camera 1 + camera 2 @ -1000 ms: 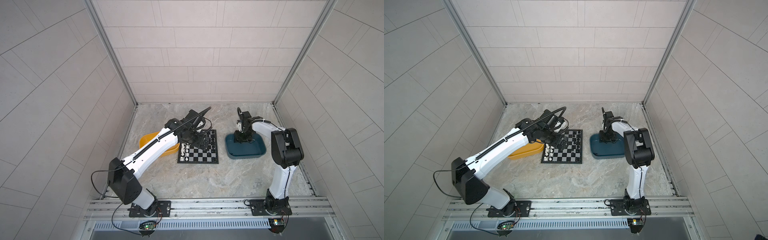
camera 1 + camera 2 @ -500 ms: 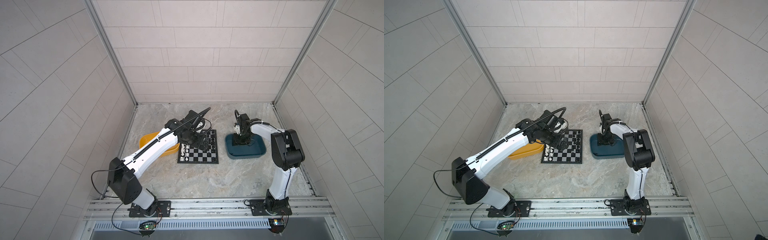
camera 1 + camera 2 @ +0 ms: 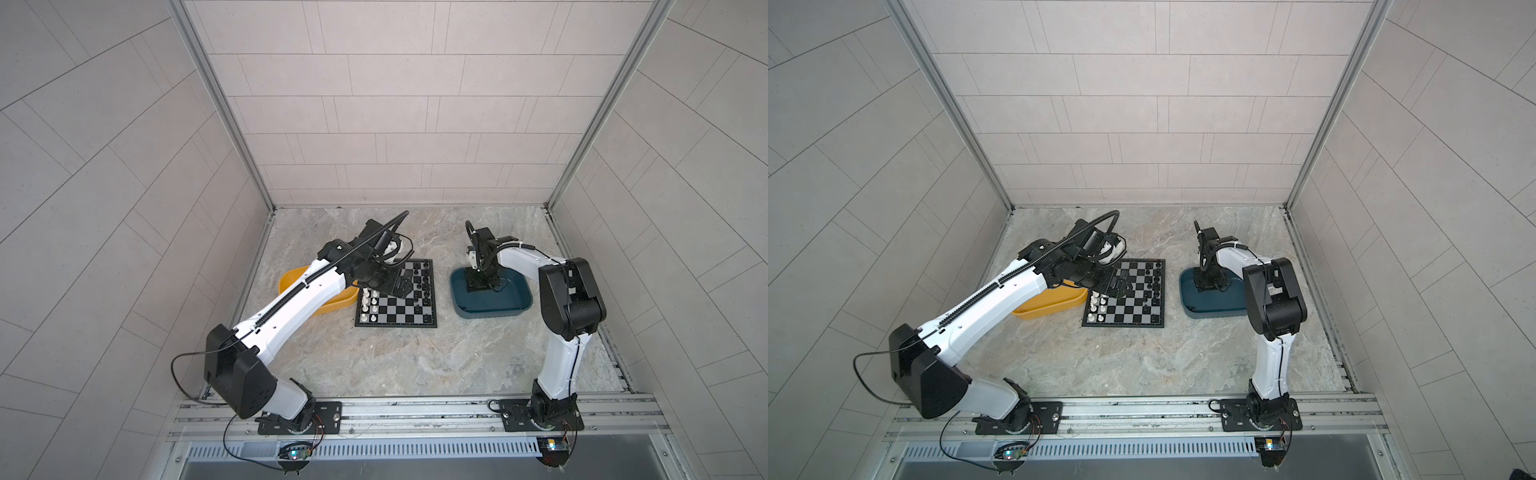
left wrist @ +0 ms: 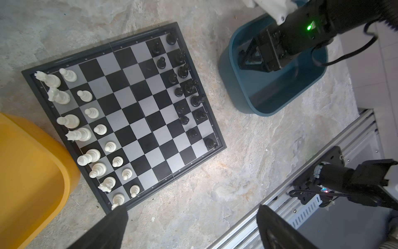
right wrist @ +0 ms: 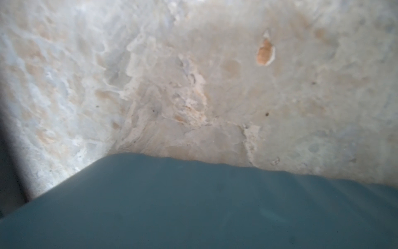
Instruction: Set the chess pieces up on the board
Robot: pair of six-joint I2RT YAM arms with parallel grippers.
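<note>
We're logging L jaws hanging wide apart, board (image 4: 137, 112) beneath them; R jaws sitting inside teal tray (image 4: 234, 86), apart/together: can't tell.

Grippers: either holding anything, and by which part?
Left gripper is open, holding nothing. Right gripper is inside the teal tray; its grip cannot be told.

Lab test cell: tiled walls (image 3: 415, 104), alu mounting rail (image 3: 415, 411), marble-look tabletop (image 3: 395, 361).
</note>
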